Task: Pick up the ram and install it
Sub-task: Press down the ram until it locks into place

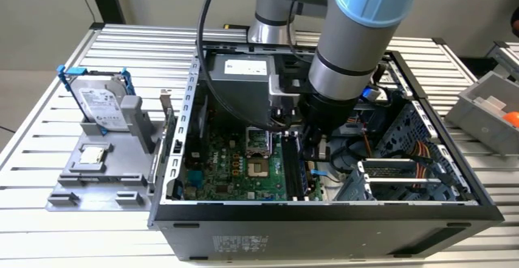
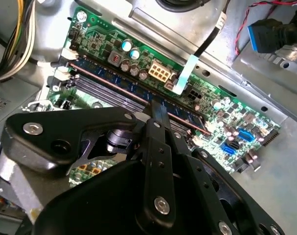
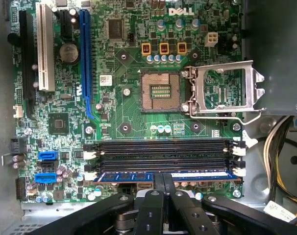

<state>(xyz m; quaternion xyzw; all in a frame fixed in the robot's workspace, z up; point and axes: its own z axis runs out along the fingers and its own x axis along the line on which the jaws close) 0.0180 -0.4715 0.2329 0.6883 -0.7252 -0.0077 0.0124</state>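
One arm is reaching down into the open computer case (image 1: 324,219). Its gripper (image 3: 164,183) is sitting over the memory slots (image 3: 163,154) on the green motherboard (image 3: 119,112), fingers (image 2: 158,117) pressed together and clenching the middle of the ram (image 3: 134,176). That blue stick is lying lengthwise in the slot nearest the board's edge, beside three empty black slots. In the exterior view, a hard drive (image 1: 101,107) is standing on a grey holder (image 1: 97,171) outside the case, toward the exterior view's left, well apart from the gripper (image 1: 312,152).
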